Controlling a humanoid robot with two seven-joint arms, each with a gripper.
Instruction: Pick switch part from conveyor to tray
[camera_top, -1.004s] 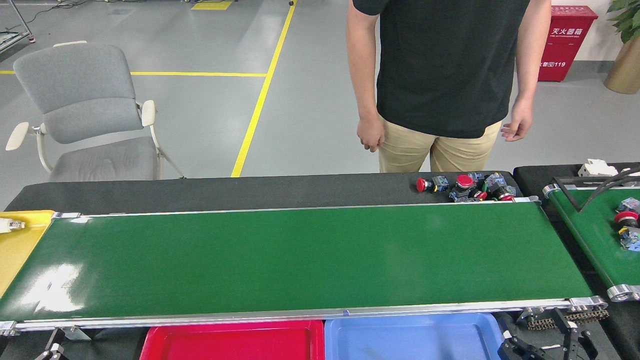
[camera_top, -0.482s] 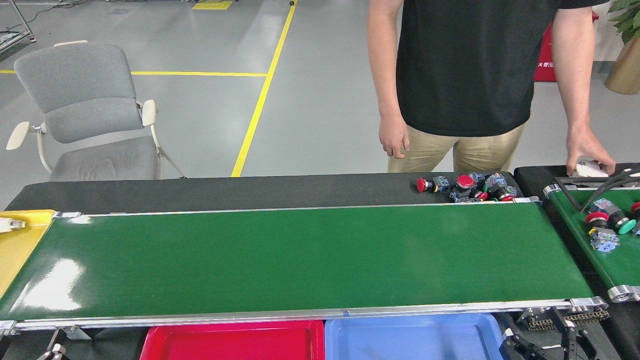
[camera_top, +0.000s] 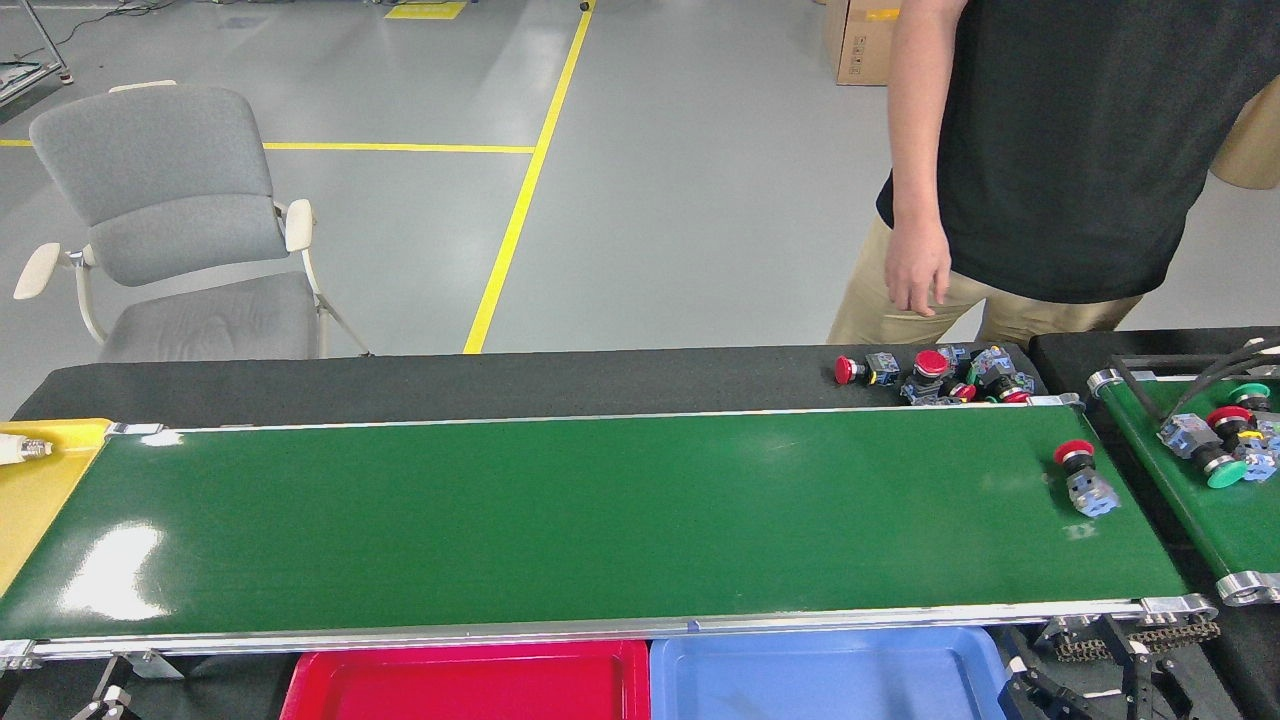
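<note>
The conveyor (camera_top: 560, 520) carries 1 red-capped switch part (camera_top: 1083, 478) at its far right end. The red tray (camera_top: 470, 685) sits below the near rail. Right hand (camera_top: 1040, 695) barely peeks in, grip unreadable; left hand unseen.

You have the long glossy green conveyor (camera_top: 560, 520) with silver rails. One red-capped grey switch part (camera_top: 1082, 478) lies at its far-right end.

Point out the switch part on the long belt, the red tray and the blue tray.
switch part (camera_top: 1082, 478): head view, on its grey body below the red cap.
red tray (camera_top: 460, 690): head view, on its bare floor.
blue tray (camera_top: 820, 685): head view, on its bare floor.
</note>
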